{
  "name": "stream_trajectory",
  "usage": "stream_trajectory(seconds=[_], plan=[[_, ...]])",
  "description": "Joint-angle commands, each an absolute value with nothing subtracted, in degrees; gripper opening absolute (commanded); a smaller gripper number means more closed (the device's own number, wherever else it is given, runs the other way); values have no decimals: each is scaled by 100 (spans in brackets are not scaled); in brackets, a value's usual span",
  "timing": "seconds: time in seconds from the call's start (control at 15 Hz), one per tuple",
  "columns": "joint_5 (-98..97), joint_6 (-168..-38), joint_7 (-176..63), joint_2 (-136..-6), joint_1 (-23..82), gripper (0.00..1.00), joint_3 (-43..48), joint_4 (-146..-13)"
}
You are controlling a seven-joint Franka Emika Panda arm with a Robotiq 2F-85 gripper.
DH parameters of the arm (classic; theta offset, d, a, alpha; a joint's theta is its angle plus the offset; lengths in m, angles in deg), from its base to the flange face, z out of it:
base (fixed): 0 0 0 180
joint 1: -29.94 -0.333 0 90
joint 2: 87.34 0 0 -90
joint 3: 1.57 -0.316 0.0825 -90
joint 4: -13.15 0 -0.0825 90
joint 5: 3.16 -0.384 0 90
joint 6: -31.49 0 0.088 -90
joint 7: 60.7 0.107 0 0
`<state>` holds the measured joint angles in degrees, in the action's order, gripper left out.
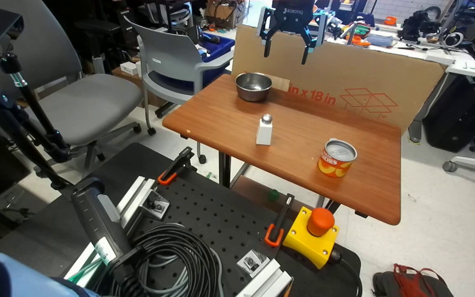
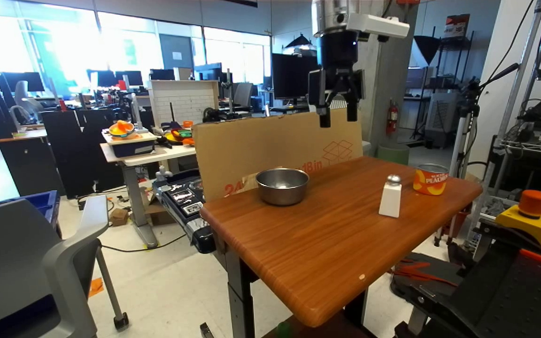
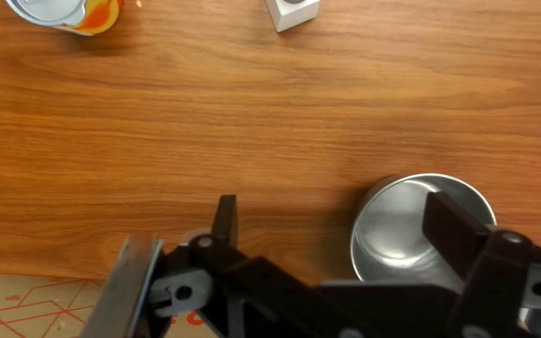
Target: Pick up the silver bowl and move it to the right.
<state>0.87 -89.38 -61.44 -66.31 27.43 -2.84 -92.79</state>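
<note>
- In an exterior view I look down on a brown wood-grain table (image 1: 299, 136); a sheet of cardboard (image 1: 336, 74) with red print stands along its far edge, and grey chairs (image 1: 169, 57) stand off one end.
- The silver bowl (image 1: 254, 87) sits upright on the wood near one corner, close to the cardboard.
- Sharing that surface with it are a white bottle (image 1: 264, 132) with a metal top and an orange-labelled can (image 1: 336, 159), both upright, apart from the bowl and each other.
- Nearer the camera, a black perforated board (image 1: 237, 222) carries coiled cable (image 1: 200, 260) and a yellow box (image 1: 307, 243) with a red-orange button (image 1: 320, 221).
- My gripper (image 1: 285, 57) hangs well above the table, fingers spread apart.
- In an exterior view I also get the room: bright windows (image 2: 59, 33), a cluttered white desk (image 2: 172, 152), a fire extinguisher (image 2: 392, 118) by a grey pillar (image 2: 389, 70).
- From here too my fingers point down with a gap between them, higher than the bowl.
- In the wrist view the fingers come in from the bottom, parted; one crosses in front of the bowl and hides part of its rim and inside.
- The can and bottle are cut off by the top edge, and cardboard shows at lower left.
</note>
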Motion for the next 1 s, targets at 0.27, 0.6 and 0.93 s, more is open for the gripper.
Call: stream_trajectory(seconds=[0.27, 0.6, 0.93], plan=[[138, -8183, -5908, -5190, 2454, 100, -322, -7665], [203, -8238, -5791, -4525, 2300, 100, -271, -7110], [261, -8214, -5691, -4026, 2269, 100, -185, -6708]])
